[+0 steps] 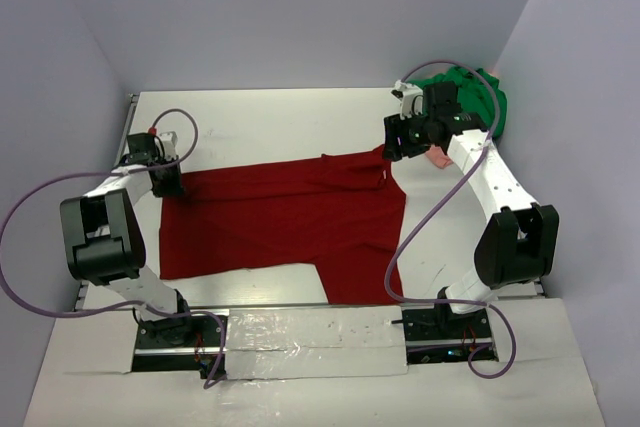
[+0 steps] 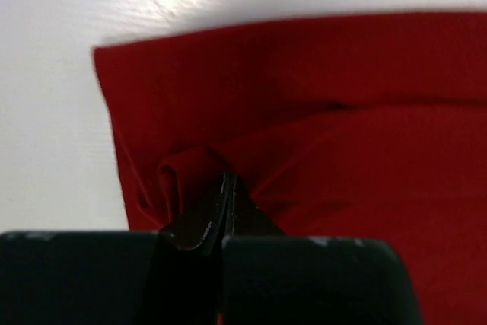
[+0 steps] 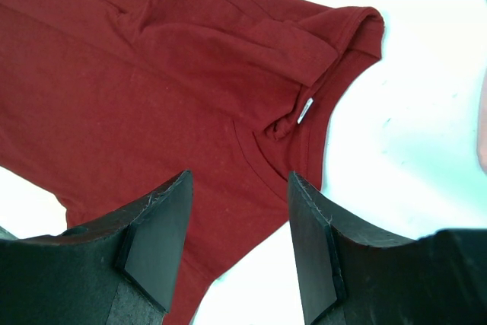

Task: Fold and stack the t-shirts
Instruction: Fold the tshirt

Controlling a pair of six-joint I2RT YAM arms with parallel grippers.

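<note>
Here the left gripper (image 2: 226, 195) clamps a bunched edge of the dark red t-shirt (image 1: 290, 217) on the desk (image 1: 270, 122); the right gripper (image 3: 240, 180) hangs spread above its collar (image 3: 308, 142).

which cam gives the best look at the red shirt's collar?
Right wrist: the collar is close up, with its ribbed edge and white tag clear. Top external shows the whole red shirt but the collar only small, no tag visible. Left wrist shows another part of the shirt pinched in the left gripper, no collar.
</note>
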